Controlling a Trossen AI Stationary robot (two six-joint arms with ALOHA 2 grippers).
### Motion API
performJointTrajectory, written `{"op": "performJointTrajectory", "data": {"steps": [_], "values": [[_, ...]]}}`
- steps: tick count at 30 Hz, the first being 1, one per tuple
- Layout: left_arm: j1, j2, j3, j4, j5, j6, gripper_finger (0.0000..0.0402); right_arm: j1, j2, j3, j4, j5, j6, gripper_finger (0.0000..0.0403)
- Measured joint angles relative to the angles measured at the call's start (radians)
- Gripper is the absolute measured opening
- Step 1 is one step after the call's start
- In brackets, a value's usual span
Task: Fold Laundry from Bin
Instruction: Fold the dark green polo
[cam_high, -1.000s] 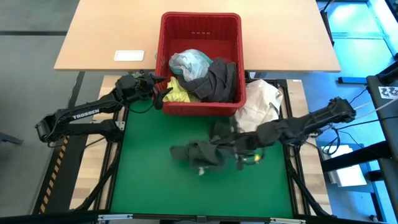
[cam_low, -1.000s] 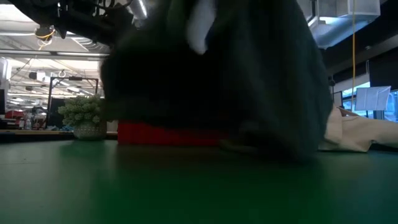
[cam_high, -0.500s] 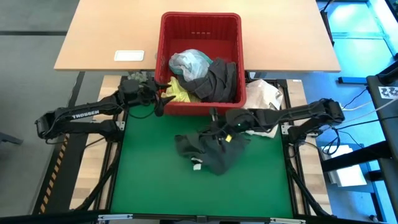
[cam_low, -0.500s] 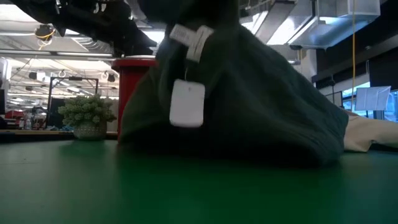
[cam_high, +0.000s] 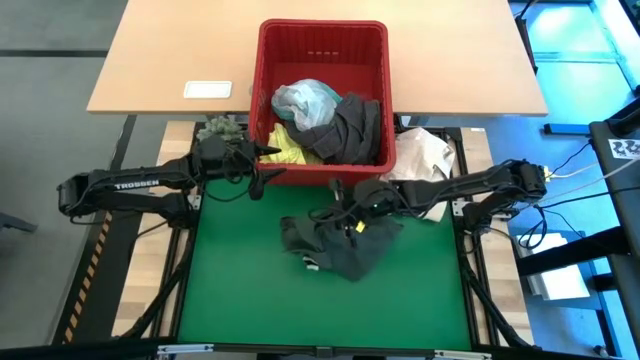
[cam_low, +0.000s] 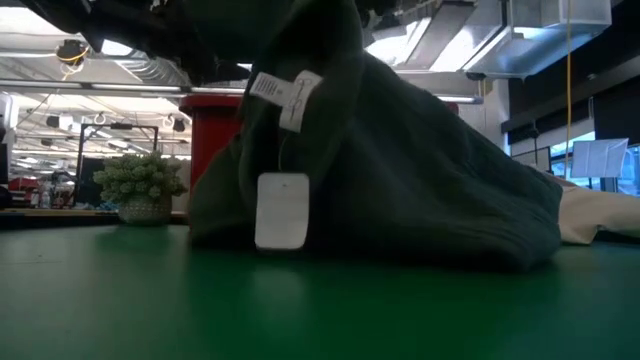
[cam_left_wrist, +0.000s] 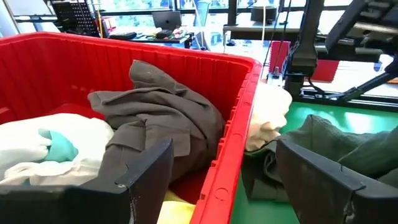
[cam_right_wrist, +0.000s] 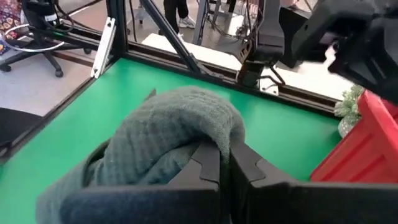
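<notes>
From my station, at the far left the left arm lay stretched toward the bin, its left gripper (cam_high: 262, 168) hanging with fingers spread wide and empty at the near left corner of the red bin (cam_high: 322, 35), one finger inside the rim and one outside in the wrist view. Just beside that gripper sat a small green spiky plant ball (cam_high: 220, 127) on the wooden frame edge, and farther back a white card (cam_high: 207, 90) lay on the tan wooden table (cam_high: 160, 60). The bin stood straddling the tan table and the green mat (cam_high: 240, 290), holding a light turquoise garment (cam_high: 305, 98), a grey garment (cam_high: 350, 125) and a bit of yellow garment (cam_high: 287, 150). In front of the bin, on the mat, the dark green garment (cam_high: 335, 240) lay heaped, a white tag (cam_low: 281, 210) dangling against it in the low view. The right gripper (cam_high: 345, 210) was pressed together, pinching a fold of that dark green garment and lifting it into a peak. To the right of the bin a cream-white cloth bundle (cam_high: 420, 160) rested at the mat's far right corner. Beyond the table I saw a bright hall with ceiling lights, and, in the right wrist view, a person's legs (cam_right_wrist: 177, 9) standing past the frame.
</notes>
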Motion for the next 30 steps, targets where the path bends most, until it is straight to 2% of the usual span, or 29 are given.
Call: {"op": "performJointTrajectory", "data": {"steps": [6, 12, 19, 26, 30], "values": [[-0.035, 0.0, 0.0, 0.001, -0.006, 0.006, 0.0276, -0.027, -0.003, -0.092, 0.093, 0.003, 0.052, 0.0001], [-0.076, 0.0, 0.0, -0.013, -0.009, 0.008, 0.0276, -0.026, -0.003, -0.123, 0.093, 0.002, 0.07, 0.0002], [-0.084, 0.011, 0.0, -0.071, -0.123, 0.008, 0.0276, -0.025, -0.003, -0.124, -0.012, -0.016, 0.07, 0.0009], [-0.084, 0.101, 0.0, -0.063, -0.148, 0.037, 0.0276, -0.025, -0.003, -0.124, -0.043, 0.046, 0.069, 0.0017], [-0.084, 0.154, -0.001, -0.053, -0.271, 0.11, 0.0276, -0.025, -0.003, -0.124, -0.043, 0.064, 0.069, 0.0021]]}}
